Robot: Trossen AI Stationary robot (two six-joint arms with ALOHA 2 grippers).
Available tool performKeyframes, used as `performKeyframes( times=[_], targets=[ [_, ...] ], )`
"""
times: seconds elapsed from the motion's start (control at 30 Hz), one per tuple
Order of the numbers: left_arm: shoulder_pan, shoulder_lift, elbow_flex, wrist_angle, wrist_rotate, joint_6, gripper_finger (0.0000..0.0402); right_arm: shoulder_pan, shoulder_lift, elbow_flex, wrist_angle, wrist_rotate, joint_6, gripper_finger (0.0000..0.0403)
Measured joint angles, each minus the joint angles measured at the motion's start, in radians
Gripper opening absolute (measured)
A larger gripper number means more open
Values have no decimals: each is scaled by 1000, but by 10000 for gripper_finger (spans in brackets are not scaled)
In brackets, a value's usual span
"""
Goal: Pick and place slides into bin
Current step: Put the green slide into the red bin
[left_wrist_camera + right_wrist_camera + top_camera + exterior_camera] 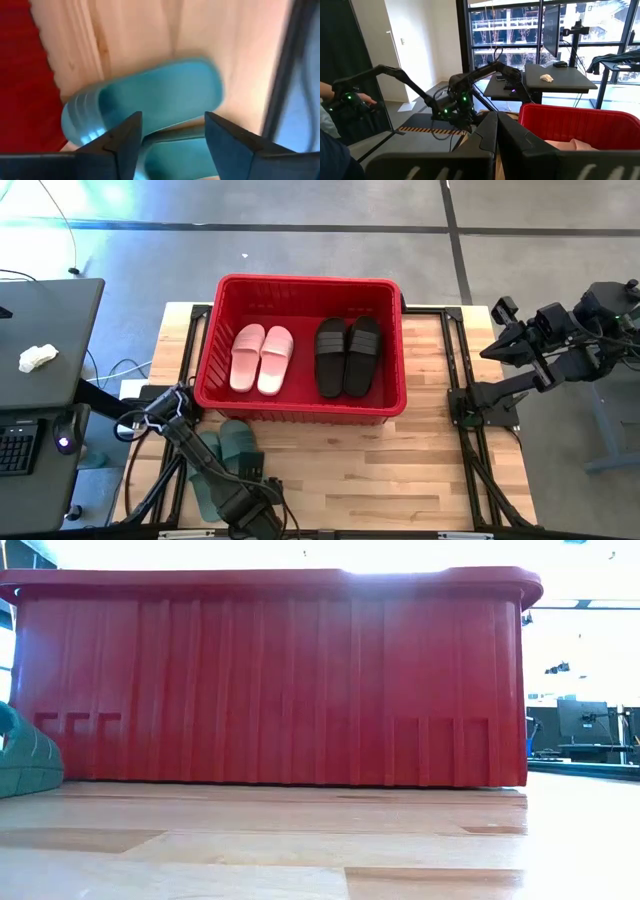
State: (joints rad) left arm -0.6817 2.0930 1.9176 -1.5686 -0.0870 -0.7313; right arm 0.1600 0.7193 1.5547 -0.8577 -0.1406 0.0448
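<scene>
At the left front of the wooden table [400,470], the left gripper [172,142] hangs low over the sage green pair [228,448], jaws spread apart and holding nothing, seemingly lined up to straddle a sandal's edge (the pair lies just outside the bin's front wall). In the middle stands the red bin [300,287], with the pale pink pair [262,358] and a black pair [348,355] side by side inside. Far right, the right gripper [497,330] waits off the table, jaws closed and empty. No readable writing shows.
</scene>
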Motion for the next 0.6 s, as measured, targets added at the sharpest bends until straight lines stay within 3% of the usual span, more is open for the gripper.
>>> performKeyframes(
  times=[0.17, 0.37, 0.6],
  targets=[
    [8, -19, -144, -3, 42, -64, 217, 0, 0, 0, 0, 0, 0, 0],
    [7, -66, -287, -3, 79, -233, 191, 0, 0, 0, 0, 0, 0, 0],
    [8, -80, -324, -2, -36, -270, 171, 0, 0, 0, 0, 0, 0, 0]
  ],
)
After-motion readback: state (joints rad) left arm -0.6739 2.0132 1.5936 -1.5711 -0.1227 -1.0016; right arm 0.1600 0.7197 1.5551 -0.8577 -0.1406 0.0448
